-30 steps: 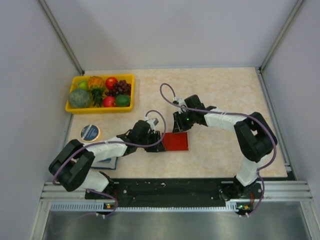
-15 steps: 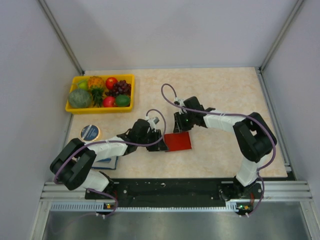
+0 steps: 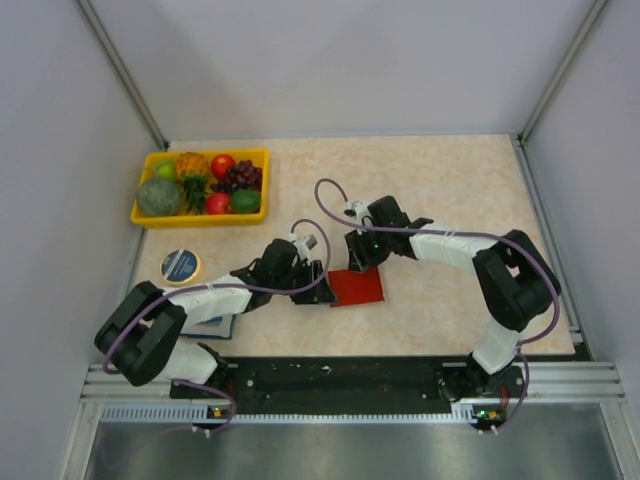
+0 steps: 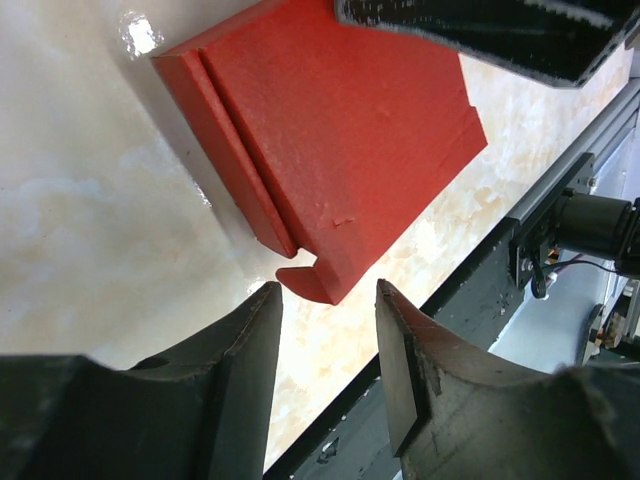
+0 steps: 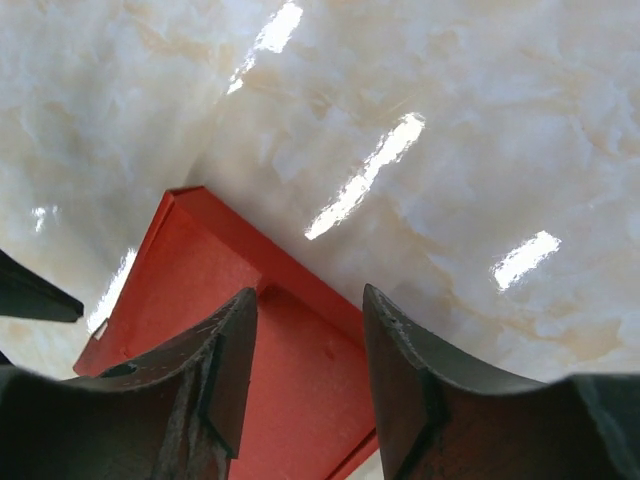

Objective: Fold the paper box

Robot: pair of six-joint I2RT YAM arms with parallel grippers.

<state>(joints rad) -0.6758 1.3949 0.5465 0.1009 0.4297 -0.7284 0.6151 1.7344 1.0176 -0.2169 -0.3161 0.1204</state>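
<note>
L jaws open, empty: paper box (image 4: 340, 130) tab sits just ahead of gap. R jaws open over opp. edge. Prob. staged to crease flaps against tabletop (image 3: 450, 180).

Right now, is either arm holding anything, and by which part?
Nothing seems held. The red paper box lies on the table. The left jaws stand apart just short of its corner tab, and the right jaws stand apart above its edge.

In the overhead view, the left arm (image 3: 210, 292) hides most of a blue notebook (image 3: 218, 325) at lower left. In the right wrist view, the right claw (image 5: 307, 293) covers the lower part of the red box (image 5: 190, 270).
</note>
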